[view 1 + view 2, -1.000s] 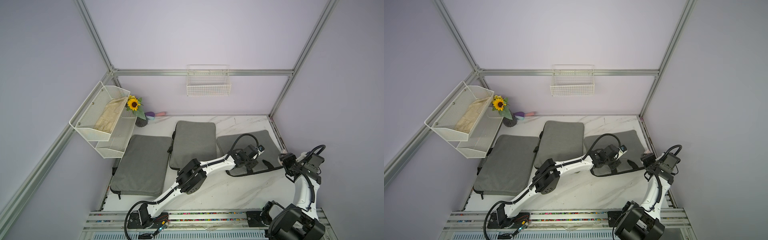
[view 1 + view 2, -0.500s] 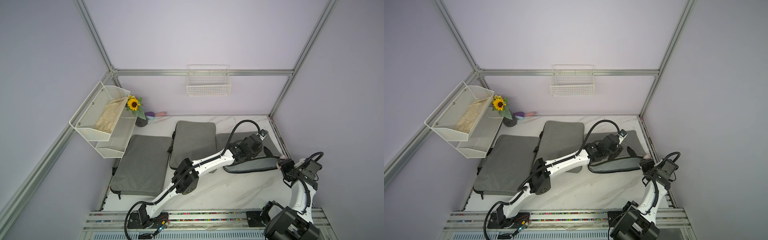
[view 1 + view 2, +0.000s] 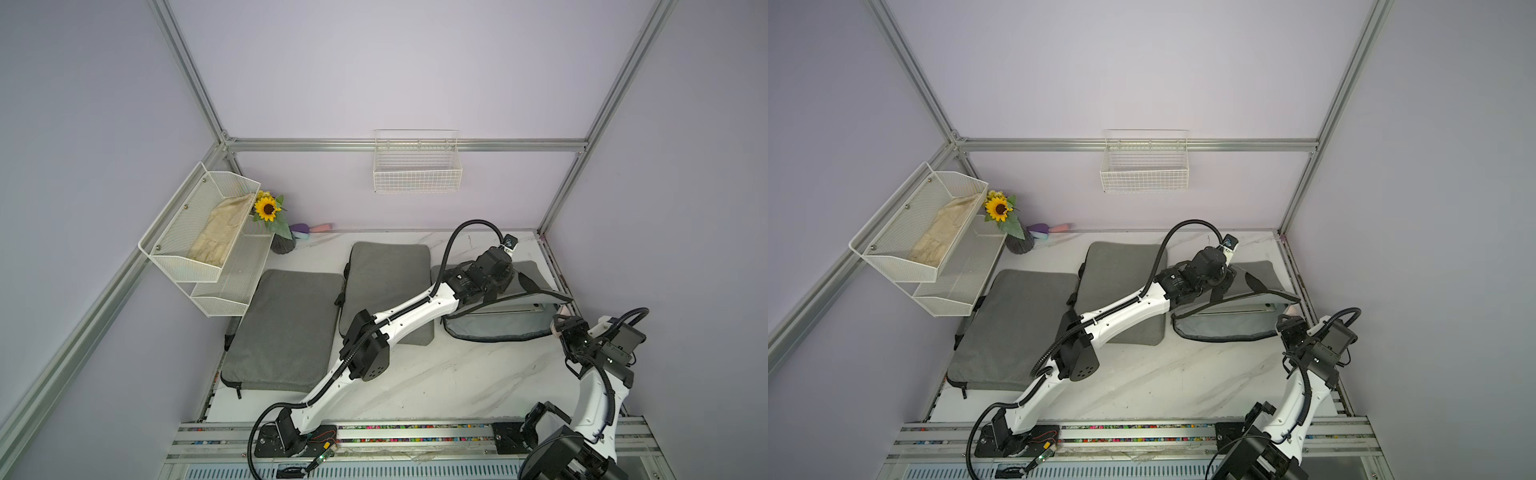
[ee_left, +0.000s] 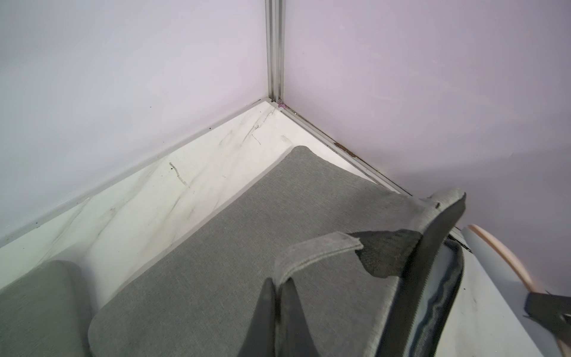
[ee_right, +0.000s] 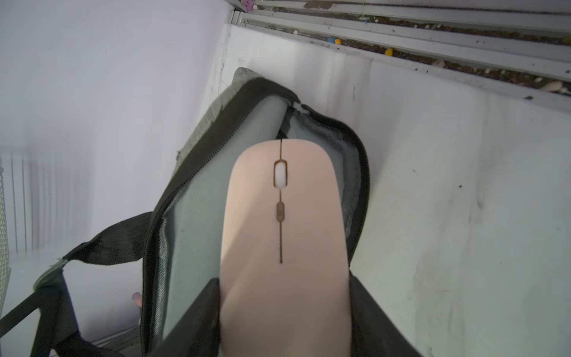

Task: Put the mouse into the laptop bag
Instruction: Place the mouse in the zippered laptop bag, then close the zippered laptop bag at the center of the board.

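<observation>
1. The laptop bag (image 3: 498,329) lies at the far right of the table (image 3: 436,382). Its mouth faces the near side and gapes open. In the right wrist view a dark zipper edge (image 5: 363,173) rings that opening.
2. The left gripper (image 4: 278,287) has its jaws pressed together on the bag's grey handle (image 4: 312,250). It holds the top flap (image 3: 540,276) above the lower half, so a wedge-shaped gap runs along the near edge.
3. The right gripper (image 5: 283,279) is clamped on the 2 long sides of the pink mouse (image 5: 282,216). The mouse's nose points into the gap at the bag's right end.
4. The front of the mouse overlaps the pale lining (image 5: 191,222), and its rear sits between the fingers, outside the zipper edge. I cannot tell whether it touches the lining.
5. In both top views only a pink sliver of the mouse shows, just beside the flap's right tip.
6. Only a narrow strip of marble lies between the bag's right edge and the right rail (image 3: 555,270). A broader strip runs between the bag's far edge and the far wall.
7. Wide bare marble lies on the near side of the bag, between the 2 arms.
8. 2 closed grey sleeves lie to the left. The middle sleeve (image 3: 386,270) is just beside the open bag, with the left arm (image 3: 407,311) crossing over it. The left sleeve (image 3: 286,328) is to its left.
</observation>
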Controlling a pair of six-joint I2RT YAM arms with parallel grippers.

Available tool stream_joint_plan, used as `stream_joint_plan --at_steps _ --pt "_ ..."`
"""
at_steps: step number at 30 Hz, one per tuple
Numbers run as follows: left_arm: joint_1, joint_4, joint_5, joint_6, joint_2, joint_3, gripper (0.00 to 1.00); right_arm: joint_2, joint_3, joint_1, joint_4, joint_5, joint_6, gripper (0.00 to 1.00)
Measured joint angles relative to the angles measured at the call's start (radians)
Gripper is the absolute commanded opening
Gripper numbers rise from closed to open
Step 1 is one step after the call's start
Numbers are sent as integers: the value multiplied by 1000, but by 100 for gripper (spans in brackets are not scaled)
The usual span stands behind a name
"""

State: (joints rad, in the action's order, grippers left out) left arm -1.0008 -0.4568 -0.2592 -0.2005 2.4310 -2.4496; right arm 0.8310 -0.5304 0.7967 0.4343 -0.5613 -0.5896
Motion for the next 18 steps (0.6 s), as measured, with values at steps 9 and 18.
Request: stream_joint_plan --at_steps 9,18 --pt "6 0 40 -43 0 0 0 193 93 0 -136 -55 -10 45" --pt "6 10 92 -96 0 0 0 239 110 -4 -257 -69 -62 45"
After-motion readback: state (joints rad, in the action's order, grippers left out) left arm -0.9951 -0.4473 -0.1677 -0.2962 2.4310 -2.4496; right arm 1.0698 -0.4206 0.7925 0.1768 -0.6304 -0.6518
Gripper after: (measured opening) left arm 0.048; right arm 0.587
